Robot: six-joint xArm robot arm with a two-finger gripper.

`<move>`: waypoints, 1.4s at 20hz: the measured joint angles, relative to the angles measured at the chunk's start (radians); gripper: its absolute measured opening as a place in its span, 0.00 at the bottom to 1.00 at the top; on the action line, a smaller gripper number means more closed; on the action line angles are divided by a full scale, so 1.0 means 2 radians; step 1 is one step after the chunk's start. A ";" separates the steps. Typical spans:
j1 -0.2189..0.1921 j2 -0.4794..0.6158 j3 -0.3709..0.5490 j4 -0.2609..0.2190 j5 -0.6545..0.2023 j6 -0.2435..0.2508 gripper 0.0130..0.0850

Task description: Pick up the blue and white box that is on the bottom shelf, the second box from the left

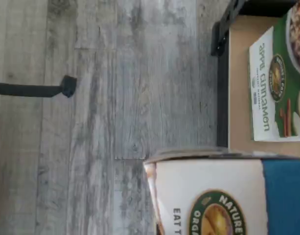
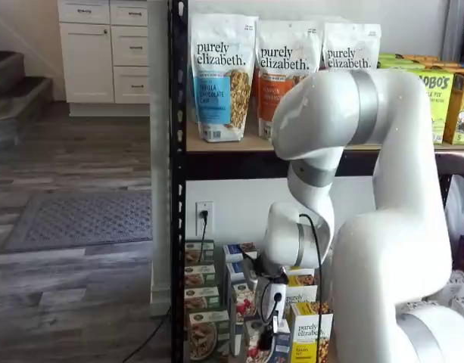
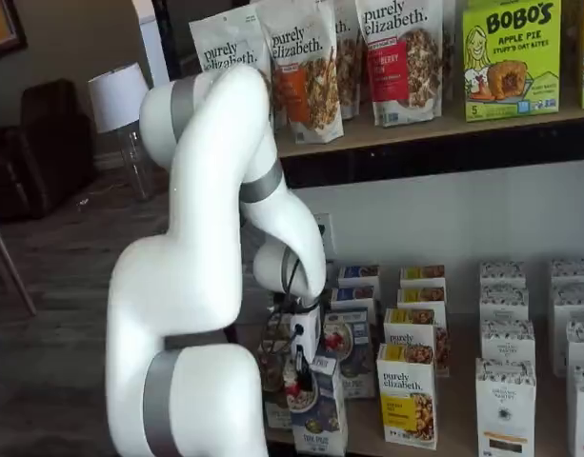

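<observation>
1. The gripper (image 2: 266,340) hangs fingers-down at the foot of the white arm (image 2: 398,227). Its black fingers are pressed together on the top of the blue and white box (image 2: 280,352). In both shelf views (the fingers are thin and dark) they run straight down into the box's upper edge (image 3: 299,373).
2. The blue and white box (image 3: 320,417) stands upright at 6 o'clock from the gripper, at the front of the bottom shelf (image 3: 455,433). In the wrist view it fills the near corner (image 1: 228,196) – white band, round green logo, blue panel – with grey plank floor (image 1: 115,98) showing past its top flap.
3. In a shelf view the green-and-white box (image 2: 203,336) stands at 9 o'clock from the gripper, and a yellow-and-white box (image 2: 311,336) stands at 3 o'clock, just beside it.
4. The wrist view shows a green-and-white box (image 1: 279,83) lying apart from the held one on the tan board inside the black frame.
5. Further out, at 12 o'clock, granola bags (image 2: 216,76) stand in a row on the board above.
</observation>
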 joint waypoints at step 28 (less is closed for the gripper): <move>-0.022 -0.302 0.191 -0.062 0.094 0.047 0.44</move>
